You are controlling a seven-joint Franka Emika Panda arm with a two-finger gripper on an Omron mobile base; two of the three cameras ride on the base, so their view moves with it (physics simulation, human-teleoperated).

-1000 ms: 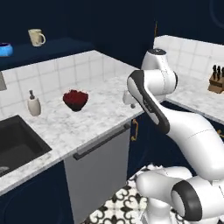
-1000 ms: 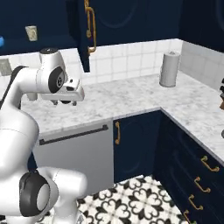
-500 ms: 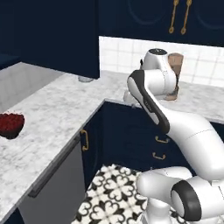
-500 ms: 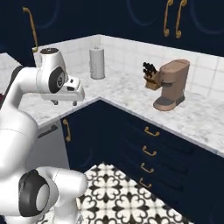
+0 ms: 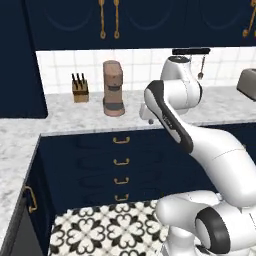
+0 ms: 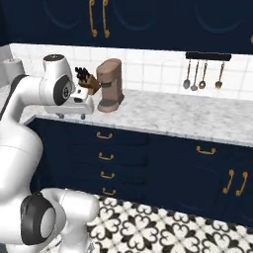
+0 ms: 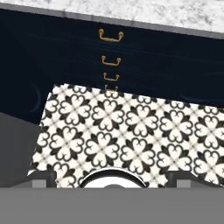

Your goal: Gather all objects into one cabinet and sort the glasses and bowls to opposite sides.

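Arm: the white arm stood folded in front of the marble counter (image 6: 188,116), its hand turned down toward the floor.
Gripper (image 6: 71,116): it hung just in front of the counter's edge, near the coffee machine; the two fingers were spread wide, released, with nothing between them.
Under the hand: the hand view looked down on the black-and-white patterned floor tiles (image 7: 131,131) and the navy drawer fronts (image 7: 65,48) with a column of small brass pulls.
Coffee machine (image 6: 109,85): brown, upright on the counter against the white tiled wall.
Knife block (image 6: 86,81): it stood just beside the coffee machine, on its left as I faced the wall, with dark handles sticking up.
Utensil rail (image 6: 207,56): a dark bar on the tiles, well to the right of the coffee machine, with four utensils hanging from it.
Wall cabinets (image 6: 148,20): dark navy, shut, with a pair of long brass handles above the coffee machine.
Mugs and bowls: I could not tell where they stood from this stretch of the kitchen.
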